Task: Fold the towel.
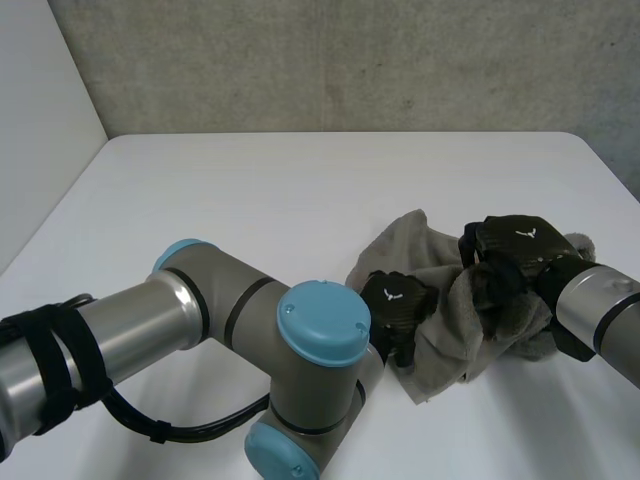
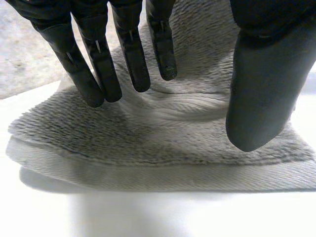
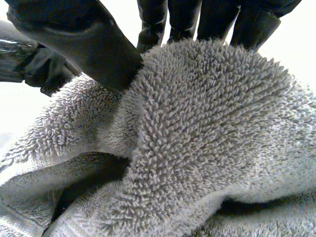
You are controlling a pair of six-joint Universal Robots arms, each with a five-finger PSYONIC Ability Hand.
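The towel (image 1: pixel 445 325) is lying crumpled on the right half of the white table (image 1: pixel 250 200), bunched up between the two hands and touching both. The left hand (image 1: pixel 397 300) is resting on the towel's left part, near the edge facing the robot, with cloth spreading out from under it on both sides. In the left wrist view its fingers (image 2: pixel 131 54) are reaching down almost straight and close together, their tips meeting the pile, while the thumb (image 2: pixel 261 89) is standing well apart from them over the same flat layer; nothing is being gripped, so this hand is loose and released. The left arm (image 1: pixel 200 310) is coming in low across the near side of the table and bending at the blue-capped joint just beside the hand. The right hand (image 1: pixel 515 250) is holding the towel's right part up off the table, tipped downwards into the cloth. In the right wrist view a thick ridge of the towel is rising between its thumb (image 3: pixel 84 39) and its fingers (image 3: pixel 212 17), which are closing on it from both sides, so this hand is grasping the towel. The right arm (image 1: pixel 600 300) is entering from the right edge of the head view.
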